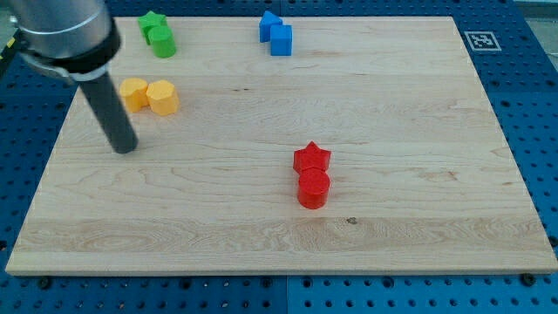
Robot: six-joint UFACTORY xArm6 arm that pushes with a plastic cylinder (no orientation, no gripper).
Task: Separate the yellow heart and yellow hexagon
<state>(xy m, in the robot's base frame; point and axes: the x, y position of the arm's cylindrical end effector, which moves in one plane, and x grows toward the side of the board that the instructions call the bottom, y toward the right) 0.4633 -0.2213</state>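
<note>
The yellow heart (133, 92) and the yellow hexagon (163, 97) stand side by side and touching near the board's upper left, the heart on the left. My dark rod comes down from the view's top left corner. My tip (125, 148) rests on the board just below and slightly left of the yellow heart, a short gap away, touching neither yellow block.
A green star (153, 22) and a round green block (162, 42) touch at the top left. Two blue blocks (269, 24) (281, 41) touch at the top middle. A red star (311, 158) and a red block (313, 189) touch at centre right. The wooden board (418, 131) lies on a blue pegboard.
</note>
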